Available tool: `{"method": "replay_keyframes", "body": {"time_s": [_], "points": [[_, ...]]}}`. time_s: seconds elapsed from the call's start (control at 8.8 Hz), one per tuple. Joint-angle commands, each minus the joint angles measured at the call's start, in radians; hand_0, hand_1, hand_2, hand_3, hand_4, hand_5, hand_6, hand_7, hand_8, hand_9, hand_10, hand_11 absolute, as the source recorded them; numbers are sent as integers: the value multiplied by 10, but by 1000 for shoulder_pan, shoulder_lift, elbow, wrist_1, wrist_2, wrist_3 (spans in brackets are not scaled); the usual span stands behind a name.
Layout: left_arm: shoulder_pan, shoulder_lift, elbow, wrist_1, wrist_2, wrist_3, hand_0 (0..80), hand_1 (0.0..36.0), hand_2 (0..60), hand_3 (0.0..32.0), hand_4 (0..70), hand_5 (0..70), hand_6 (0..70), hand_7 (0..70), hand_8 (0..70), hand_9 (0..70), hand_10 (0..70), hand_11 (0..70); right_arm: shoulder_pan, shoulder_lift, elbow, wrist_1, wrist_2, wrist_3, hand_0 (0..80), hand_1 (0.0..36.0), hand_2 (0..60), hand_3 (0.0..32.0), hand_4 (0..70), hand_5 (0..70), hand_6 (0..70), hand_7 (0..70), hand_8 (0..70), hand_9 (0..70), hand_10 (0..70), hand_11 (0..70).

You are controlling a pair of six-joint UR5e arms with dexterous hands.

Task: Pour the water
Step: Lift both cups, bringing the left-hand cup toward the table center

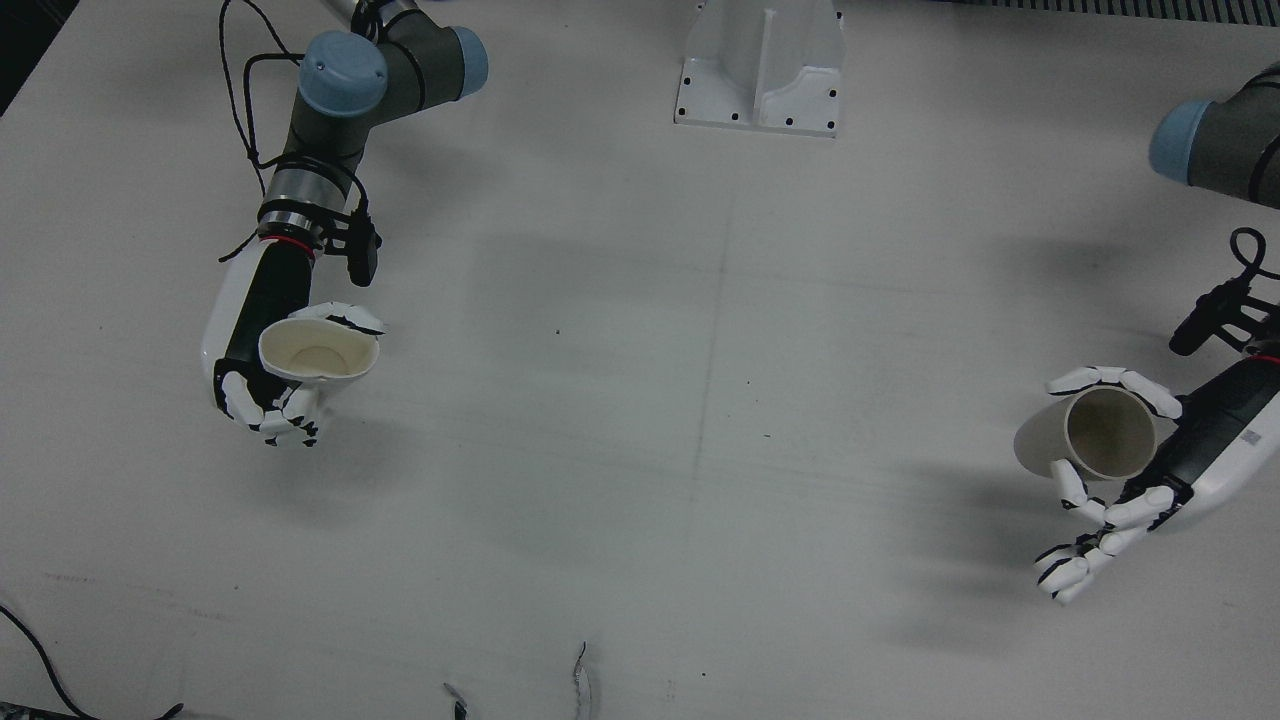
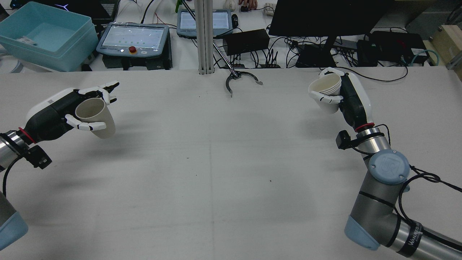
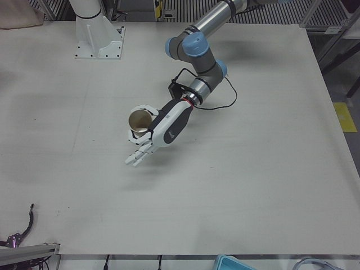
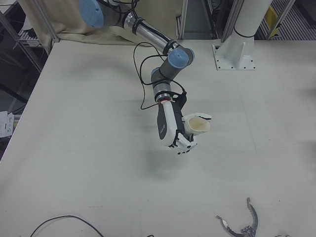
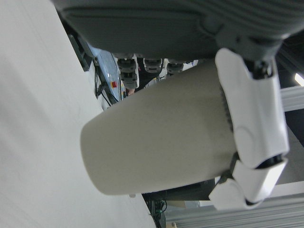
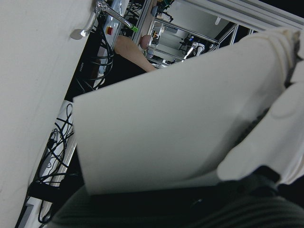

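The left hand (image 2: 68, 108) grasps a paper cup (image 2: 96, 117), fingers wrapped round its upper wall just under the rim. The cup hangs clear of the tabletop (image 2: 216, 162), its mouth tipped toward the palm side and its base angled away and down. From above, the same left hand (image 1: 1120, 480) has fingers (image 1: 1110, 378) curled over the far side of the rim and others spread loose below the cup (image 1: 1095, 435). Its inside looks empty.

The right hand (image 2: 343, 95) is closed on a stack of nested cups, which is raised off the tabletop, fingers across its side and thumb over the rim. The top cup's rim is squeezed out of round, as the front view shows: right hand (image 1: 270, 390), cup (image 1: 320, 350). Whether there is water in it cannot be told.

The two hands are well apart, at opposite ends of the tabletop.
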Motion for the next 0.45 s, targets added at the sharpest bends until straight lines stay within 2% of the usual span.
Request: {"method": "replay_keyframes", "body": {"time_s": [0.0, 0.23, 0.34], "points": [[142, -189, 10, 146, 13, 26, 512, 360, 600, 0, 334, 632, 48, 95, 28, 56, 75, 139, 80, -1, 75, 0, -52, -63, 509, 251, 600, 0, 236, 700, 616, 700, 581, 700, 423, 605], [158, -246, 14, 148, 13, 97, 509, 360, 600, 0, 331, 633, 48, 95, 29, 58, 75, 138, 84, 1, 79, 0, -55, -66, 514, 254, 600, 0, 241, 700, 609, 700, 571, 700, 416, 596], [194, -293, 14, 178, 13, 129, 510, 360, 600, 0, 333, 638, 49, 96, 28, 57, 75, 138, 81, 3, 93, 0, -56, -89, 514, 254, 600, 0, 241, 700, 607, 700, 569, 700, 415, 595]]}}
